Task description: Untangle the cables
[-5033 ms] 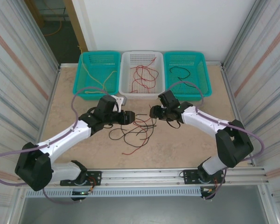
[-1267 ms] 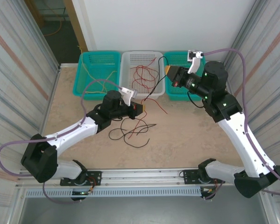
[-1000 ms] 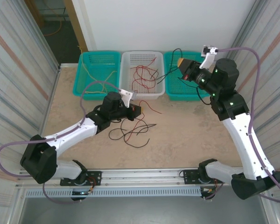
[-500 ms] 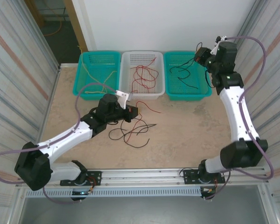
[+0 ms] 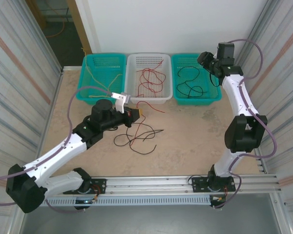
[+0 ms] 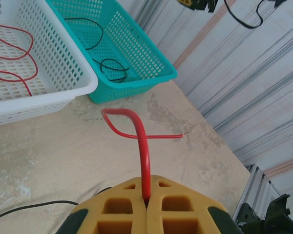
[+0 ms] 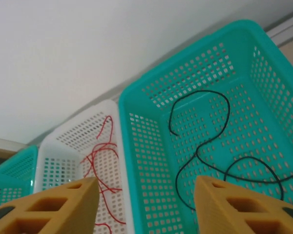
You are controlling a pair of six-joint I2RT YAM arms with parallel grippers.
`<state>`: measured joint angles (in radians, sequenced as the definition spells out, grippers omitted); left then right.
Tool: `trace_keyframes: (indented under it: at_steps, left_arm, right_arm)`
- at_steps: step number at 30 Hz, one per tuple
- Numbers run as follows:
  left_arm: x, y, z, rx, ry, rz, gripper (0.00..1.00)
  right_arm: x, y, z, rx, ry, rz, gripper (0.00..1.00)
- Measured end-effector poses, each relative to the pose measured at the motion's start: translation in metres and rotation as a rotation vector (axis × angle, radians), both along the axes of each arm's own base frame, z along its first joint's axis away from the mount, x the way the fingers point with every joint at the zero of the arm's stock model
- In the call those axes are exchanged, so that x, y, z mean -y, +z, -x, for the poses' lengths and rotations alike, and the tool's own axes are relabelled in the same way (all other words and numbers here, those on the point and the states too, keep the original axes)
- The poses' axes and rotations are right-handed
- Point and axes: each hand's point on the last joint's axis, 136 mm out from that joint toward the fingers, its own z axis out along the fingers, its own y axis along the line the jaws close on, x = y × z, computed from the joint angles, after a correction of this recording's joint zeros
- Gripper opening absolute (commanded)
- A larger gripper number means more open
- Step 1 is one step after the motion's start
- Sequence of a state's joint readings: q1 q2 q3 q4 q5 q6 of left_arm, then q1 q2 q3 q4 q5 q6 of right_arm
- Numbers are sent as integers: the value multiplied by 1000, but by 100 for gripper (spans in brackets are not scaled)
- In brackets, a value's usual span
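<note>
Two teal baskets; one white basket; two arms; cables maybe eight, tangled.

Left white-and-black arm stretches forward and inward, held raised. Its yellow-padded left gripper is clamped on a thin red cable. Right white-and-black arm reaches far forward, elbow raised. The yellow-padded right gripper has its jaws apart and holds nothing.

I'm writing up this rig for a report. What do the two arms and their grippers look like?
Both the left arm and the right arm have white link shells, black joint housings, and purple-grey cables looping alongside. The left gripper and the right gripper each carry two yellow-orange fingers moulded with rectangular recesses.
</note>
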<state>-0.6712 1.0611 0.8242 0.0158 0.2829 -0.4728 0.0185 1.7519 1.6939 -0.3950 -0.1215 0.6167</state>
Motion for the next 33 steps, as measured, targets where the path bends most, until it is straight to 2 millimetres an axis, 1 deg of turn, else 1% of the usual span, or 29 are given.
trace_keyframes:
  at_steps: [2, 5, 8, 13, 16, 18, 21, 25, 29, 33]
  left_arm:
    - [-4, 4, -3, 1, 14, 13, 0]
    - [-12, 10, -11, -6, 46, 49, 0]
    - [-18, 16, -18, -14, 61, 89, 0]
    - [-20, 22, -18, -19, 31, 115, 0]
    - [-19, 29, -20, -14, 16, 127, 0]
    - [-21, 32, -23, -10, 19, 139, 0]
    - [-21, 39, -29, -4, 17, 151, 0]
    - [-17, 48, -34, 7, 4, 161, 0]
    - [-16, 57, -34, 22, -3, 170, 0]
    - [-16, 71, -37, 49, -2, 175, 0]
  right_arm:
    - [-5, -3, 8, -9, 8, 4, 55]
    - [-27, -5, 31, -11, 57, 27, 55]
    - [-67, -4, 67, 4, 152, 38, 56]
    - [-141, -1, 144, 70, 379, 31, 60]
    - [-169, -4, 178, 89, 479, 16, 60]
    - [-182, -9, 193, 91, 528, 6, 61]
    - [-197, -14, 207, 83, 581, -1, 61]
    - [-212, -13, 216, 91, 624, -10, 61]
    - [-216, -9, 216, 103, 626, -27, 60]
    - [-218, -13, 213, 96, 623, -23, 59]
